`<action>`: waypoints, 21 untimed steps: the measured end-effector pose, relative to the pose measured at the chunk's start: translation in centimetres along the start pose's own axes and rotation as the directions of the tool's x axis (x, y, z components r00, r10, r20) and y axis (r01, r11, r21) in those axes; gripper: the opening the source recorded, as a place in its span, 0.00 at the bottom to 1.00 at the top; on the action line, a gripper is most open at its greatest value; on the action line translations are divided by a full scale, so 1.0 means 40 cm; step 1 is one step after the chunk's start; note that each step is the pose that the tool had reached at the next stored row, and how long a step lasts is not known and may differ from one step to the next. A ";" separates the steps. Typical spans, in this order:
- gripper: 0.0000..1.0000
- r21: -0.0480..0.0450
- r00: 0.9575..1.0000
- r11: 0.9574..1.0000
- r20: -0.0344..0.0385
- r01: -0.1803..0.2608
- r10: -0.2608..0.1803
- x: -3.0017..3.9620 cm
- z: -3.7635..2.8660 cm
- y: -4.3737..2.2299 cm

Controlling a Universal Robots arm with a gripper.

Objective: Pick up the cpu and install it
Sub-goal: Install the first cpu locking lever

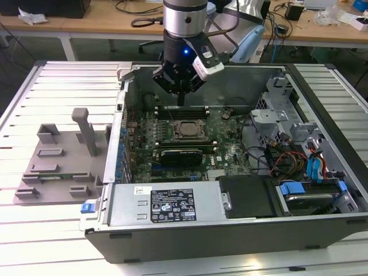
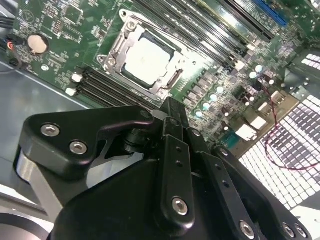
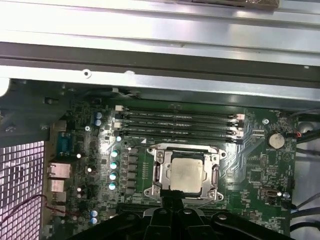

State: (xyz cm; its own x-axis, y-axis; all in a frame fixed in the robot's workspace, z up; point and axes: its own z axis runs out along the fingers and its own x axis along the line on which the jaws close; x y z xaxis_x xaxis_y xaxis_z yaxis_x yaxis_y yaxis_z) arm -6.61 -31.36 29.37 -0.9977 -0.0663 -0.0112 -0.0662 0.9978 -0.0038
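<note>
The cpu (image 1: 185, 129) lies flat in the motherboard socket inside the open computer case, its silvery top plate (image 2: 147, 60) facing up. Both wrist views show the metal socket frame (image 3: 157, 172) open around the cpu (image 3: 187, 172). My gripper (image 1: 180, 99) hangs above the board, a little beyond the socket toward the case's far wall. Its black fingers (image 2: 172, 112) are pressed together into one narrow tip with nothing between them. That tip (image 3: 172, 200) sits just off the socket's edge and stands apart from the chip.
A grey plastic tray (image 1: 57, 167) with upright blocks lies on the slatted table at the exterior view's left. Memory slots (image 3: 175, 122) run beside the socket. Drive cages and cables (image 1: 299, 149) fill the case's right side, and the case walls (image 1: 115, 144) rise around the board.
</note>
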 end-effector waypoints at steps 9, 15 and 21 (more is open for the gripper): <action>0.11 0.000 1.000 1.000 0.000 0.000 0.000 0.040 0.000 0.003; 0.11 0.000 1.000 1.000 0.000 0.000 0.000 0.062 0.000 0.004; 0.11 0.000 1.000 1.000 0.000 0.000 0.000 0.079 0.001 0.005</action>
State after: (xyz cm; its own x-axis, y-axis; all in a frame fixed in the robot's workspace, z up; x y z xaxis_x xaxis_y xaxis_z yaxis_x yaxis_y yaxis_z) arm -9.79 -31.35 29.31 -0.9977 -0.0663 -0.0112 -0.0662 0.9978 -0.0038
